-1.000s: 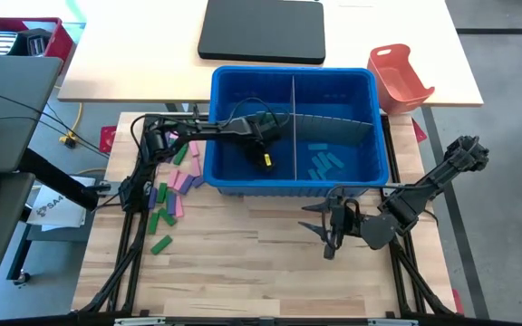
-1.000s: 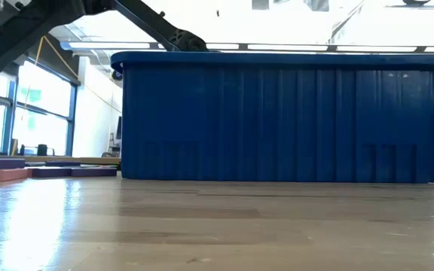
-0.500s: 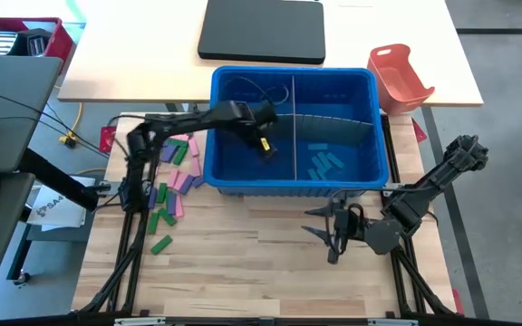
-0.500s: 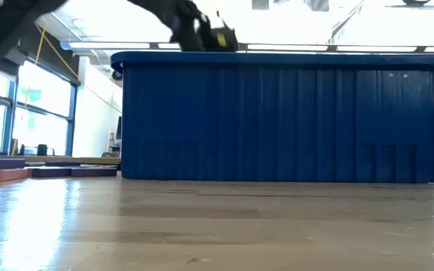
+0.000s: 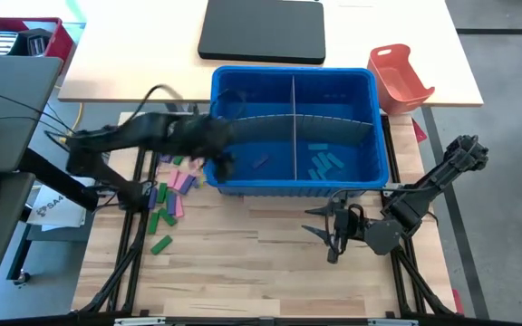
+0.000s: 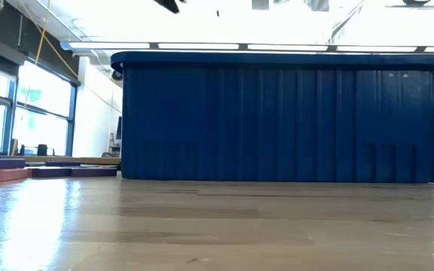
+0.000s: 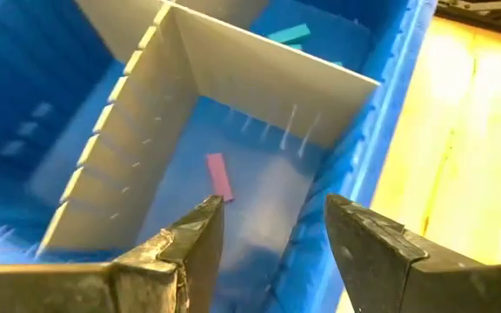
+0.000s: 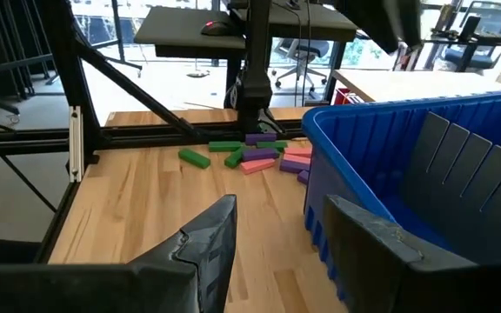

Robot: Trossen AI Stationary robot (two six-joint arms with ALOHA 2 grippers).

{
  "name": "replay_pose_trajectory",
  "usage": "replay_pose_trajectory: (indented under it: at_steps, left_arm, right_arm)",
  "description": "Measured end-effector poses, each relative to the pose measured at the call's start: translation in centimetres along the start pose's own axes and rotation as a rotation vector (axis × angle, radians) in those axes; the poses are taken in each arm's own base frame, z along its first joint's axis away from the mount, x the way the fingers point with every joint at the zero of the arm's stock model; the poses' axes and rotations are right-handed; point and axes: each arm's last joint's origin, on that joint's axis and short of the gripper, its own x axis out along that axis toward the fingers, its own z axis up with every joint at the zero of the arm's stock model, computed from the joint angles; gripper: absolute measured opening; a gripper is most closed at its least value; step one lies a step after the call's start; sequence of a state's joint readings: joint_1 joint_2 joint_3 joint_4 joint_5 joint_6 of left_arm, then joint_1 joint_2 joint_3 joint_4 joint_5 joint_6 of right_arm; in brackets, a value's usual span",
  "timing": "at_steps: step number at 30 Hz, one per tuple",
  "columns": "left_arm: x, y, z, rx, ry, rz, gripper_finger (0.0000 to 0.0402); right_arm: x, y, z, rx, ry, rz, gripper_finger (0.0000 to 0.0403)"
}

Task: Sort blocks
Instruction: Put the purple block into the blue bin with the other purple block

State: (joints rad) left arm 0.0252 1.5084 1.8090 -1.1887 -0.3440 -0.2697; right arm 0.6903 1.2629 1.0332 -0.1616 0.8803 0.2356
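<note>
A blue bin stands at mid-table, split by a grey divider. One pink block lies flat on the floor of its left compartment, and teal blocks lie in the right one. Green, pink and purple blocks lie loose on the table left of the bin. My left gripper hangs open above the bin's near left corner with nothing between its fingers. My right gripper stands open over the table in front of the bin, also with nothing in it.
An orange-red tray stands at the bin's far right corner, and a black pad lies on the far table. A red box sits at the far left. The bin's tall wall fills the low view. Bare wood lies in front.
My left gripper has risen out of the bin's left compartment and drawn back toward the table's left edge, tipping less steeply downward. A pink block now shows on the compartment floor where the gripper was.
</note>
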Motion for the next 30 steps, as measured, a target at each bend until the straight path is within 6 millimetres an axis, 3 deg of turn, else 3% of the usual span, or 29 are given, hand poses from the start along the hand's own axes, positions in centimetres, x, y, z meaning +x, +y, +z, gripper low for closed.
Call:
replay_pose_trajectory:
  at_steps: [4, 9, 20, 25, 30]
  left_arm:
    - [-3.5, -2.4, -2.3, 0.027, -0.032, 0.083, 0.0190]
    - [-4.1, -5.3, -6.4, 0.088, 0.013, 0.146, 0.0190]
    - [-0.1, -9.8, -17.6, 0.159, 0.229, 0.206, 0.0190]
    - [2.6, -9.3, -21.1, 0.060, 0.230, 0.200, 0.0190]
    - [5.7, -8.3, -23.5, -0.002, 0.137, 0.046, 0.0190]
  right_arm:
    - [0.0, 0.0, 0.0, -0.007, 0.000, 0.000, 0.0169]
    - [0.0, 0.0, 0.0, -0.008, 0.000, 0.000, 0.0169]
    - [0.0, 0.0, 0.0, -0.009, 0.000, 0.000, 0.0169]
    - [0.1, -0.1, 0.0, -0.017, 0.001, -0.003, 0.0169]
    - [0.1, -0.1, 0.0, -0.017, -0.001, -0.010, 0.0169]
